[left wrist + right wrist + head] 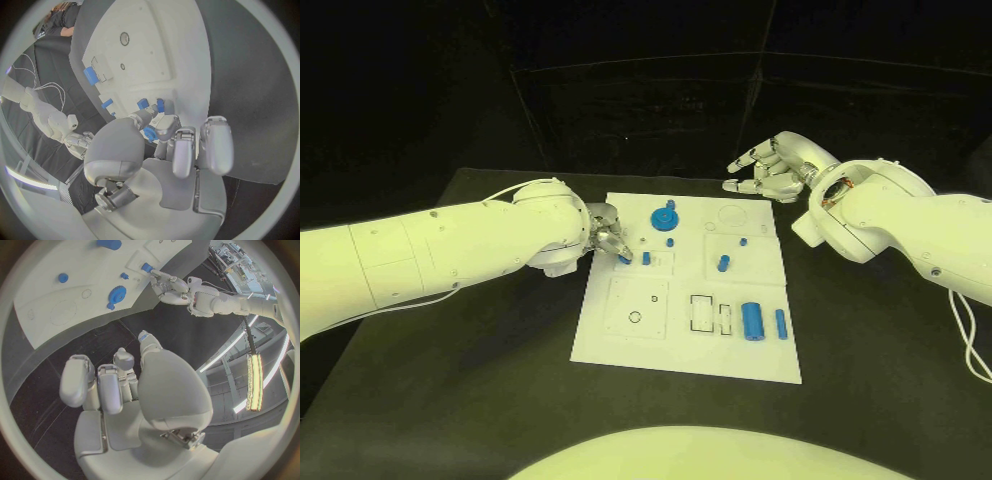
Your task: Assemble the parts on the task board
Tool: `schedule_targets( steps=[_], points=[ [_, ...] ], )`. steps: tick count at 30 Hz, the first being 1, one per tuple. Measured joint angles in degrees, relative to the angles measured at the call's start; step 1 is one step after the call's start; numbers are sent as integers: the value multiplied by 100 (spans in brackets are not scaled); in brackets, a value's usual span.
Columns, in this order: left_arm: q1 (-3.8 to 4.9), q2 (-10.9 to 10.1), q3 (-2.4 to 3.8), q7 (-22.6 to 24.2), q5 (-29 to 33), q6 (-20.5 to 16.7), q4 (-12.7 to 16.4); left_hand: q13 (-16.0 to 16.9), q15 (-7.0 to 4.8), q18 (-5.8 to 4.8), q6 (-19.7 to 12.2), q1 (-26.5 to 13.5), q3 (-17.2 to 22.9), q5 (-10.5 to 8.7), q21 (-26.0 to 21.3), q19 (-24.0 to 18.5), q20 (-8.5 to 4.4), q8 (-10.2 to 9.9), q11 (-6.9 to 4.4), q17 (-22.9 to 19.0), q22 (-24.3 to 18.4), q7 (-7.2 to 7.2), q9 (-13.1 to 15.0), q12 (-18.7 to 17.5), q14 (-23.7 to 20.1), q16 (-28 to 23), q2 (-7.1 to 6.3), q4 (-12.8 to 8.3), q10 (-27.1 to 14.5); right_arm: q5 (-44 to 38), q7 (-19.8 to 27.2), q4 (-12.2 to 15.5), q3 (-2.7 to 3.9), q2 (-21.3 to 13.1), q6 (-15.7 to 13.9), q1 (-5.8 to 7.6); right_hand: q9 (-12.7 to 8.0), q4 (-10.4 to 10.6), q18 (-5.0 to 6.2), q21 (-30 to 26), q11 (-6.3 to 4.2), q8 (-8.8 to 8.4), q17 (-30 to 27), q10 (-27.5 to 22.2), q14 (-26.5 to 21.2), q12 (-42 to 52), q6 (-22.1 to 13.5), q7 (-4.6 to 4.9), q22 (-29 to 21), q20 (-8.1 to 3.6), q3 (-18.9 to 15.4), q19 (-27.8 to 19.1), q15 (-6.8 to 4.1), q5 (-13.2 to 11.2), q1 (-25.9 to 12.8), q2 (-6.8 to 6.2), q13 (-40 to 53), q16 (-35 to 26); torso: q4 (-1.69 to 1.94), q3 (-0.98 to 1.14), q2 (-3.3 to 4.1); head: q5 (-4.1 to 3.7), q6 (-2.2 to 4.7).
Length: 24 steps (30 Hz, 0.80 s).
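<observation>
Left hand (604, 236) pinches a small blue part (150, 133) at the task board (625, 340) edge; keep it upright, seat squarely; right hand (773, 168) hovers empty, fingers apart.

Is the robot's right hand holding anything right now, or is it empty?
Empty. The right hand hangs over the black table beyond the white board's far corner, fingers loosely curled with nothing between them.

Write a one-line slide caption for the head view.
Left hand pinches a blue part at the white board; right hand hovers open.
</observation>
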Motion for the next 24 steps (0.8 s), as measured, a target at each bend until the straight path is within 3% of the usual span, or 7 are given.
schedule_targets(
  steps=[11,16,24],
  points=[
    [4,82,1,-10,-12,38,-96,47,0,0,53,-145,191,-1,0,0,0,56,-2,0,0,-34,17,40,0,0,22,3,42,1,0,-2,0,7,1,0,0,0,0,0,0,19,0,0,0,0,0,0,0,0,0,0,0,0,0,0,0,0,0,1,0,-6,-10],
    [8,144,3,-33,-17,87,-168,68,0,0,93,-378,485,-1,0,0,0,94,-21,0,0,-72,36,71,0,0,-106,-244,64,1,0,-3,0,10,1,0,0,15,0,0,0,20,-1,0,0,0,0,0,0,0,-15,0,0,0,0,0,0,0,0,3,1,-10,-14],
    [16,220,8,-66,-19,170,-268,145,-22,0,144,-554,371,1,28,7,-7,135,-51,0,0,-105,36,143,-21,0,-149,-186,111,2,-1,-3,0,14,1,0,0,15,0,0,0,20,-1,0,0,0,0,0,0,0,-15,0,0,0,23,23,0,0,-1,4,0,-10,-25]
  ],
)
